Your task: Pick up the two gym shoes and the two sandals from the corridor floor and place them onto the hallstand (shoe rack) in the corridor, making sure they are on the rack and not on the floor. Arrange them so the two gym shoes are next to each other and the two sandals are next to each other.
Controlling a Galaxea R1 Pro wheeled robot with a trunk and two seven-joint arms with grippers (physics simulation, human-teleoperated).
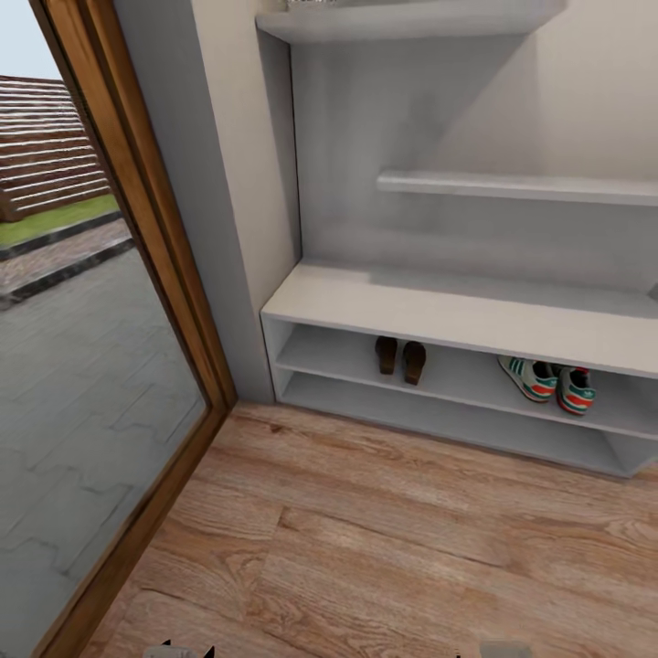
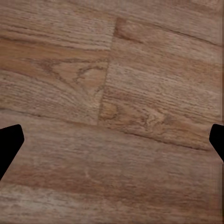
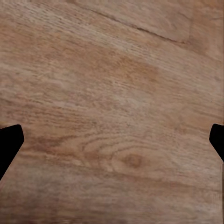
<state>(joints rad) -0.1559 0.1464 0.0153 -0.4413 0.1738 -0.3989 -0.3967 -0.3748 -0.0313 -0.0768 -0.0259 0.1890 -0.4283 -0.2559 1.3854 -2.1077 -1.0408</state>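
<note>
The white-grey hallstand (image 1: 457, 315) stands against the wall ahead, with floating shelves above it. On its upper open shelf two dark brown sandals (image 1: 400, 358) lie side by side at the left. Two white gym shoes (image 1: 546, 380) with green stripes and red-orange patches lie side by side at the right of the same shelf. The wood-grain corridor floor (image 1: 384, 539) stretches in front. My left gripper (image 2: 112, 144) is open over bare planks, its dark fingertips (image 2: 9, 144) at the frame edges. My right gripper (image 3: 112, 144) is open over planks too, nothing between its fingertips (image 3: 9, 144).
A tall glass door with a wooden frame (image 1: 155, 238) borders the floor on the left, showing paving and grass outside. A grey wall section (image 1: 196, 183) sits between door and rack. Bits of both arms peek in at the head view's lower edge.
</note>
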